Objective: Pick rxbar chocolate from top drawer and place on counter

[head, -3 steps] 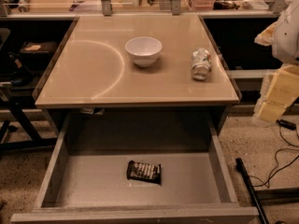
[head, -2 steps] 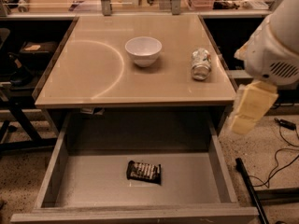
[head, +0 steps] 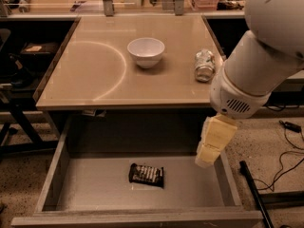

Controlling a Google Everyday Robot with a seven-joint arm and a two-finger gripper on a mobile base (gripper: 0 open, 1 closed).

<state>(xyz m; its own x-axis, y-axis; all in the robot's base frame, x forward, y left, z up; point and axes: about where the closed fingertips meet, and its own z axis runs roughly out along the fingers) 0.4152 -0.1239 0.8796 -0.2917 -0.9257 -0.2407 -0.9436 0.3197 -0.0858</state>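
On the far left, a dark metal stand (head: 19,113) sits beside the desk on the speckled floor.

The desk (head: 85,84) has a glossy tan top that fills the far half of the scene, and a pale arc mark (head: 118,65) curves across its left part. A small white bowl (head: 146,51) stands upright near the middle of the desk.

Below the desk's near edge, the top drawer (head: 51,175) is pulled out, showing its grey floor. The rxbar chocolate (head: 147,175) lies flat on that floor near the middle, its dark wrapper striped with pale lettering. It is apart from every drawer wall.

A silvery drink can (head: 204,64) lies on its side on the desk, right of the bowl.

Further right, the robot's thick white arm (head: 259,65) comes in from the upper right and hides the desk's right edge. The cream-coloured gripper (head: 208,156) hangs from it over the right side of the drawer. It is right of the bar, not touching it. It is not possible to make out whether it is parted or closed.

Black cables (head: 285,163) trail on the floor at the far right.
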